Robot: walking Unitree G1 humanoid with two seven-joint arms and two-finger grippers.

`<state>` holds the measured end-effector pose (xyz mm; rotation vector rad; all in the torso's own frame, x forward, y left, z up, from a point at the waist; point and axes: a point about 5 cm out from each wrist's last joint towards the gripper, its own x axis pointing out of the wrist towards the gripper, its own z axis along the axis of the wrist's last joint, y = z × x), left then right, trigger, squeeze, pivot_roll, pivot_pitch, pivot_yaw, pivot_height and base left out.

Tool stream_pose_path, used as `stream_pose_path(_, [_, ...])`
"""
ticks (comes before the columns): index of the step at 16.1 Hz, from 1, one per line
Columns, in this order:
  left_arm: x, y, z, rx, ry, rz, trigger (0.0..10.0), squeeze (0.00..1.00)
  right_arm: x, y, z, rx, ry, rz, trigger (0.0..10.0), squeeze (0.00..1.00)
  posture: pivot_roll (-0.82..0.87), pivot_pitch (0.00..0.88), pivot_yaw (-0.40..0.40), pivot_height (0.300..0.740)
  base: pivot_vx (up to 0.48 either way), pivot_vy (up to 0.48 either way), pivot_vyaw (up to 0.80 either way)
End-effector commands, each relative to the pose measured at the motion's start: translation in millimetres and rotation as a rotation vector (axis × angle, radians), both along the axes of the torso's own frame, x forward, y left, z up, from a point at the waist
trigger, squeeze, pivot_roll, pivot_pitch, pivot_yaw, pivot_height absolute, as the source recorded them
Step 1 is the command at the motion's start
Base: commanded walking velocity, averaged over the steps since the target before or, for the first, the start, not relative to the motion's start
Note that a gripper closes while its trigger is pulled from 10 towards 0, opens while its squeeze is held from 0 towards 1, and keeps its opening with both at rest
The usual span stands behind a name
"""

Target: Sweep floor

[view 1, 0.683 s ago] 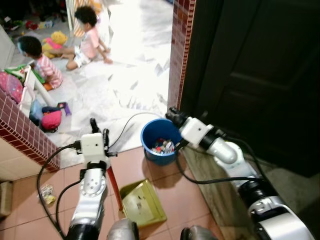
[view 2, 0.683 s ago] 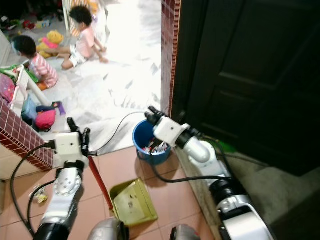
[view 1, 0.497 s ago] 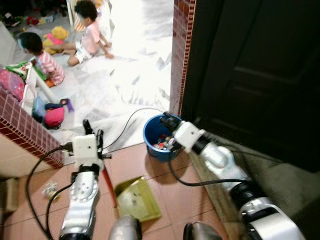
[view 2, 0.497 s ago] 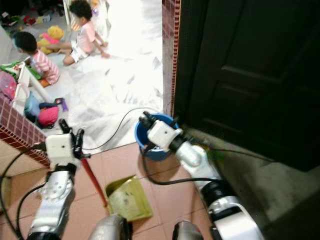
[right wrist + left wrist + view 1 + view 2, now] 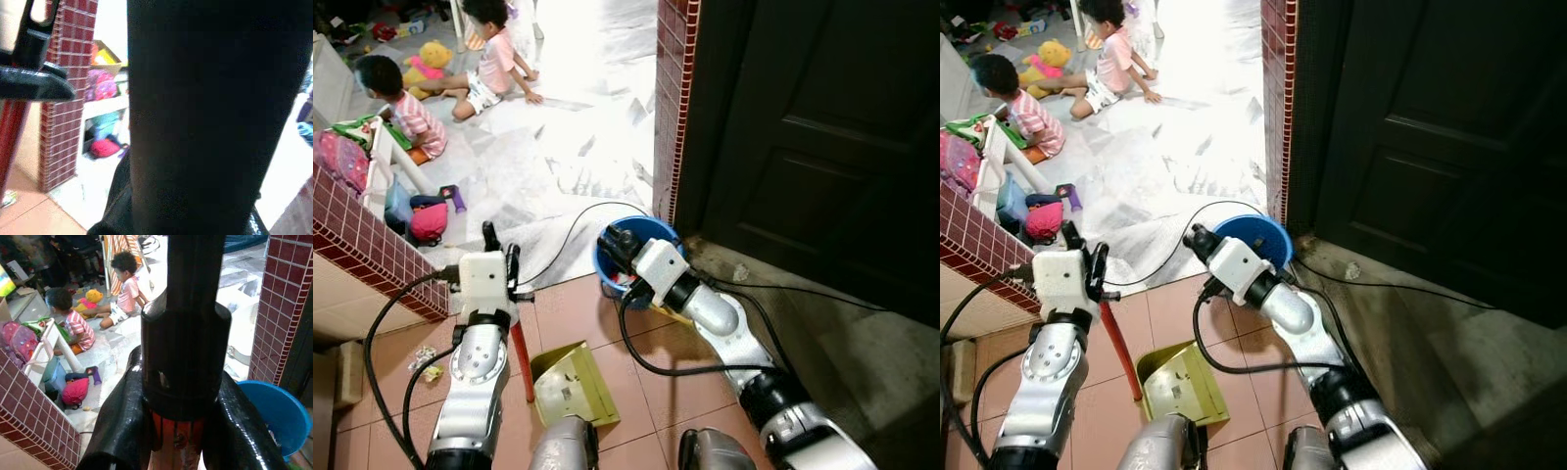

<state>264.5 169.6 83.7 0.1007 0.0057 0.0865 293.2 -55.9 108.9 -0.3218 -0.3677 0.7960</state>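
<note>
A yellow-green dustpan (image 5: 570, 385) rests on the terracotta tiles, and its red handle (image 5: 521, 348) rises to a black cap. My left gripper (image 5: 499, 247) is shut on that handle just below the cap (image 5: 185, 357). My right gripper (image 5: 615, 243) hangs at the near left rim of the blue bucket (image 5: 656, 231), which holds some litter. In the right wrist view a thick black handle (image 5: 195, 112) sits between its fingers, shut on it. Something yellow (image 5: 673, 314) peeks out under the right forearm. A scrap of litter (image 5: 426, 364) lies on the tiles at the left.
A low brick wall (image 5: 367, 250) stands at the left and a brick pillar (image 5: 674, 98) beside a dark door (image 5: 822, 127) at the right. Two children (image 5: 494, 54) sit on the white floor beyond, among toys. Black cables (image 5: 573, 230) trail across the floor.
The camera has shifted. My right gripper has swung left, from the bucket's far right side to its near left rim. The left gripper keeps its hold on the dustpan handle.
</note>
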Motion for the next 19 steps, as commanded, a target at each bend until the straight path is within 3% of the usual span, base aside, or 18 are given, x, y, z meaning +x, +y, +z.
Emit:
stream_pose_path(1, [-2.2, -1.0, -5.1, 0.008, 0.041, -0.012, 10.0, 0.00, 0.4, 3.8, 25.5, 0.054, -0.120, 0.000, 10.0, 0.00, 0.11, 0.143, 0.095, 0.740, 0.000, 0.000, 0.00])
stream_pose_path(3, [1.2, -8.9, 1.7, -0.036, 0.007, -0.033, 10.0, 0.00, -6.5, -11.3, 17.1, 0.075, -0.082, -0.078, 10.0, 0.00, 0.08, 0.104, 0.077, 0.740, 0.000, 0.000, 0.00])
stream_pose_path(6, [6.3, -12.7, 7.7, -0.091, -0.020, -0.019, 10.0, 0.00, -19.4, -22.1, 14.9, 0.055, -0.063, -0.093, 10.0, 0.00, 0.02, 0.023, 0.050, 0.740, 0.000, 0.000, 0.00])
stream_pose_path(14, [18.2, -25.3, 7.8, -0.130, -0.041, -0.018, 10.0, 0.00, -11.6, -30.4, 44.9, 0.026, -0.165, -0.076, 10.0, 0.00, -0.01, 0.000, 0.016, 0.740, 0.000, -0.454, 0.08])
stream_pose_path(19, [17.7, -19.4, 6.0, -0.127, -0.053, 0.020, 10.0, 0.00, -11.9, -27.7, 54.0, 0.003, -0.212, -0.037, 10.0, 0.00, -0.02, 0.000, 0.015, 0.740, 0.000, 0.000, 0.00])
